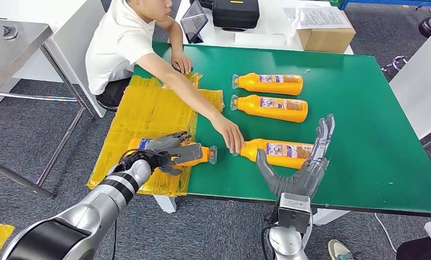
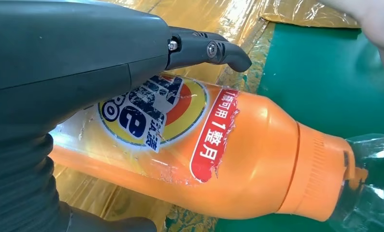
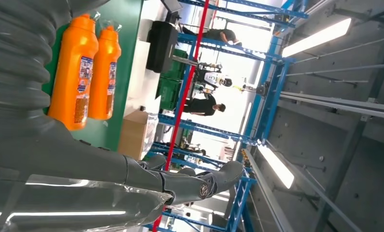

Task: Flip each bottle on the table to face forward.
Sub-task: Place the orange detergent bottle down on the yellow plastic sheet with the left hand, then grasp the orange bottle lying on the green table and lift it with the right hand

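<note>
Bottles: four orange detergent bottles lie flat on green bench [image 1: 365, 162] | left hand [image 1: 172, 151] grips one [image 1: 199, 155] at 7 o'clock, over yellow sheet [image 1: 148, 108] | right hand [image 1: 305, 168] open, beside bottle [image 1: 281, 153] touched by person's hand [image 1: 232, 138] | rigid, glossy, likely slippery plastic; grasp mid-body.

Bright, even overhead light with soft shadows on the table [image 1: 365, 135]; ceiling strip lights [image 3: 315, 36] glare, and close-up edges blur.

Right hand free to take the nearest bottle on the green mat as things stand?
Probably not yet: the right hand is open beside that bottle, but a person's hand rests on its cap end.
</note>
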`<move>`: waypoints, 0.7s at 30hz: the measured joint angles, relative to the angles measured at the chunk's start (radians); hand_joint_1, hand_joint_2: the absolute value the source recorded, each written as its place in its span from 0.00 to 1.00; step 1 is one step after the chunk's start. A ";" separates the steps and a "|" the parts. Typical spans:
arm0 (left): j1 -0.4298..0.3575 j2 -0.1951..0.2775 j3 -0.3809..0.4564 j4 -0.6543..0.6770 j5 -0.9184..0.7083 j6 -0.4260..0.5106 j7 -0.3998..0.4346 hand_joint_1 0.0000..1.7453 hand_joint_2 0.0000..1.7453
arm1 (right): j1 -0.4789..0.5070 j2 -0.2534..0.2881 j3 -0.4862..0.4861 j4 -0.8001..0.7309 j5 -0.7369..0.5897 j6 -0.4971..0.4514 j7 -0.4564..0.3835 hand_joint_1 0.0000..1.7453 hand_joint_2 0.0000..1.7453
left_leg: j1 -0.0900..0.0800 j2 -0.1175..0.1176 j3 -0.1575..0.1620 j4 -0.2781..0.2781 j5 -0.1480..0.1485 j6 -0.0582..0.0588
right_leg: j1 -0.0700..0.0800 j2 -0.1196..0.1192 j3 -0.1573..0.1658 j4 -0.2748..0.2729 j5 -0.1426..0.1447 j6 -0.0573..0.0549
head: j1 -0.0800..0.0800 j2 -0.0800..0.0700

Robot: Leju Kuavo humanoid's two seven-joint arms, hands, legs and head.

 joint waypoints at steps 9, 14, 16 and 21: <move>0.028 -0.015 0.017 -0.018 0.084 0.054 -0.168 0.00 1.00 | 0.000 -0.008 0.005 0.008 0.004 0.000 0.000 0.00 1.00 | 0.000 -0.001 0.000 0.000 0.000 0.000 | 0.000 0.000 0.000 0.000 0.000 0.000 | 0.000 0.000; 0.041 -0.022 0.028 -0.031 0.089 0.065 -0.182 0.00 1.00 | 0.000 -0.012 0.007 0.008 0.004 0.000 0.000 0.00 1.00 | 0.000 -0.001 0.000 0.000 0.000 0.000 | 0.000 0.000 0.000 0.000 0.000 0.000 | 0.000 0.000; 0.046 -0.023 0.031 -0.038 0.099 0.080 -0.199 0.00 1.00 | 0.000 -0.012 0.007 0.008 0.004 0.000 0.000 0.00 1.00 | 0.000 -0.001 0.000 0.000 0.000 0.000 | 0.000 0.000 0.000 0.000 0.000 0.000 | 0.000 0.000; 0.116 -0.047 0.060 -0.156 0.264 0.152 -0.314 0.00 1.00 | 0.003 -0.012 0.007 0.008 0.019 0.000 0.000 0.00 1.00 | 0.000 0.000 0.000 0.000 0.000 0.000 | 0.000 0.000 0.000 0.000 0.000 0.000 | 0.000 0.000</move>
